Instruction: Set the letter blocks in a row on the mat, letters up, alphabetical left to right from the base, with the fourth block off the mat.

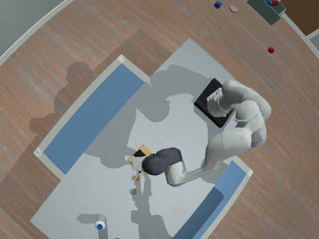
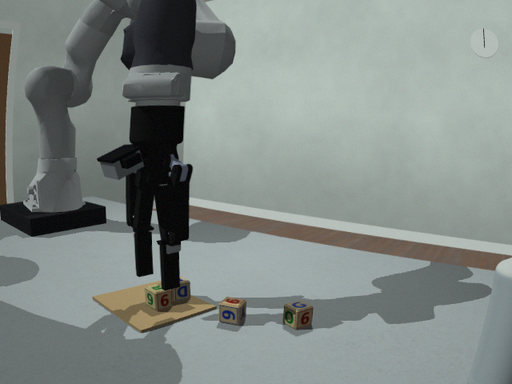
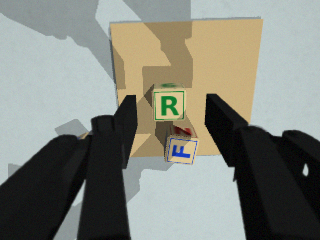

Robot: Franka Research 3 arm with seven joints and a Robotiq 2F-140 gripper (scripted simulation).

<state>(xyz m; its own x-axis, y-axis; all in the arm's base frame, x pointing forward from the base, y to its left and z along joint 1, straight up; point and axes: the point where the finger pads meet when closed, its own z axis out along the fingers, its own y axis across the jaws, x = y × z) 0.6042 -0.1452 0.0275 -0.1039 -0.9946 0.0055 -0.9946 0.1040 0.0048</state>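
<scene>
My gripper is open, its fingertips over the mat, one finger on each side of the blocks there, none held. The R block sits on the mat, its green R upright in the wrist view. The F block is near it at the mat's edge, its blue F turned sideways; whether they touch is unclear. The block with a red 6 on top and the G block stand off the mat.
A white cylinder with a blue top stands beyond the G block. The robot's black base plate is at the far side. Blue strips lie along both sides of the table.
</scene>
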